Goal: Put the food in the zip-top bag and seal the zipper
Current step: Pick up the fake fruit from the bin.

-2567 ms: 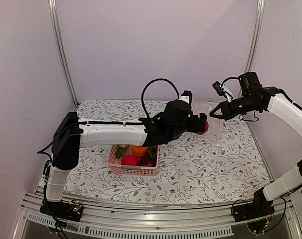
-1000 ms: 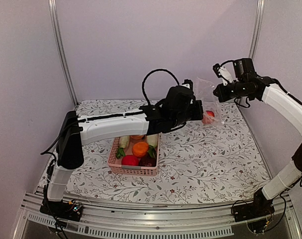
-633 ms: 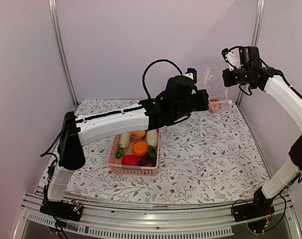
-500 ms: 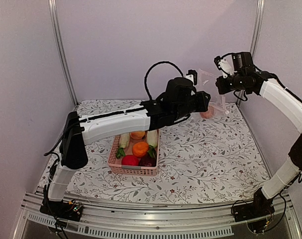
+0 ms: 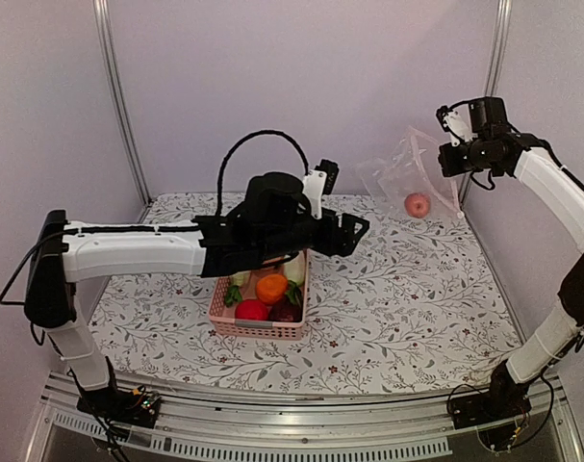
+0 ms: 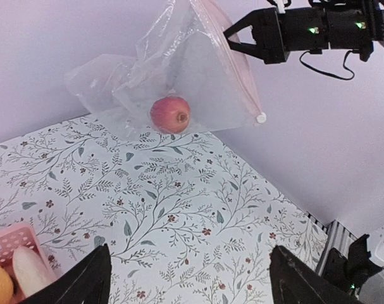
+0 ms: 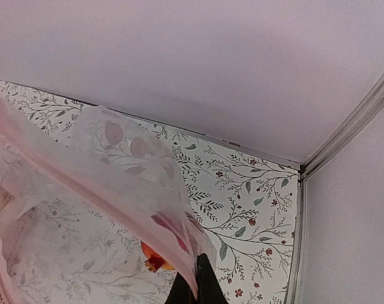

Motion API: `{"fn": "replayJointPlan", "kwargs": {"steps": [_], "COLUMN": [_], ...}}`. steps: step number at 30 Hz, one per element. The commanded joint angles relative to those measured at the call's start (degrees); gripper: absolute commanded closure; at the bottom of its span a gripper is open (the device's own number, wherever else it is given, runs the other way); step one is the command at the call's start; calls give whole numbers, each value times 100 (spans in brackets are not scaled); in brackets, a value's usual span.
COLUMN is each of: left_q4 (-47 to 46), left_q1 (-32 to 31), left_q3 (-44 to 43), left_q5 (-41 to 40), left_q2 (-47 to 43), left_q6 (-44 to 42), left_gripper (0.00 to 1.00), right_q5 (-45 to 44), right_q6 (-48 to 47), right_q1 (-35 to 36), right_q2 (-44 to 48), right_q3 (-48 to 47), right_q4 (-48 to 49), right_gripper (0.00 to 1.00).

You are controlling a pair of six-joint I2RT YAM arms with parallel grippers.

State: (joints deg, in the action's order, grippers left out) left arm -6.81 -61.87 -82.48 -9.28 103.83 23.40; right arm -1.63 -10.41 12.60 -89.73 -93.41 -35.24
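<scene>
From above, the right gripper [image 5: 462, 154] is pinching the zip-top bag [image 5: 397, 173] by its top corner, dangling it over the table's [image 5: 417, 298] far right. A red apple [image 5: 417, 204] is sitting inside, and the left gripper [image 5: 354, 231] is hovering spread beside the pink basket [image 5: 258, 325]. The left wrist view is showing the zipper [image 6: 233, 63] slanting down to the right, and the right wrist view is showing fingers [image 7: 201, 285] pressed together on the plastic.

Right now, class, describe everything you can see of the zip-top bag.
The zip-top bag is clear, crinkly soft plastic with a pinkish zipper along one edge. The shut right gripper pinches its top corner, so it hangs slanted above the table's far right corner. One red round fruit sits inside.
</scene>
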Motion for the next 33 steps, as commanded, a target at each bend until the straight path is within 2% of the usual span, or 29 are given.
{"fn": "replayJointPlan", "kwargs": {"steps": [1,2,4,5,7,9,12,16,20,23,26,33], "left_q4": [292,595,1350,1668,2173,2471,2443,2263,2548,2985,3306,4324], "left_q1": [79,120,249,306,416,443,441,443,443,443,446,452], "left_q3": [514,434,213,70,-190,-179,340,1215,1587,1698,1797,1634], "left_q5": [-909,-1093,-1431,-1558,-1776,-1973,-2026,-2251,-2098,-1945,-1464,-694], "left_q2": [-850,-903,-931,-915,-847,-872,-1160,-1722,-2122,-2248,-2218,-1850], "left_q6": [-158,-158,-120,-108,-114,-163,-138,368,660,938,1020,1098], "left_gripper": [14,13,14,15,16,17,20,22,23,21,17,16], "right_q5": [82,307,513,489,524,831,956,1186,1826,2003,2036,2150], "right_q6": [-288,-221,-185,-261,-505,-506,-554,-623,-641,-621,-649,-698], "right_q1": [63,-42,-128,-50,14,-109,-115,-110,-113,-116,-117,-116], "right_q2": [-325,-339,147,241,-92,-300,73,210,341,486,612,1016], "right_q3": [-778,-686,156,376,206,360,1028,1178,1429,1586,1738,2153], "right_q4": [-1131,-1015,-237,-220,-783,-793,-240,-228,-308,-395,-472,-502], "right_gripper": [100,100,100,100,100,100,100,100,100,100,100,100]}}
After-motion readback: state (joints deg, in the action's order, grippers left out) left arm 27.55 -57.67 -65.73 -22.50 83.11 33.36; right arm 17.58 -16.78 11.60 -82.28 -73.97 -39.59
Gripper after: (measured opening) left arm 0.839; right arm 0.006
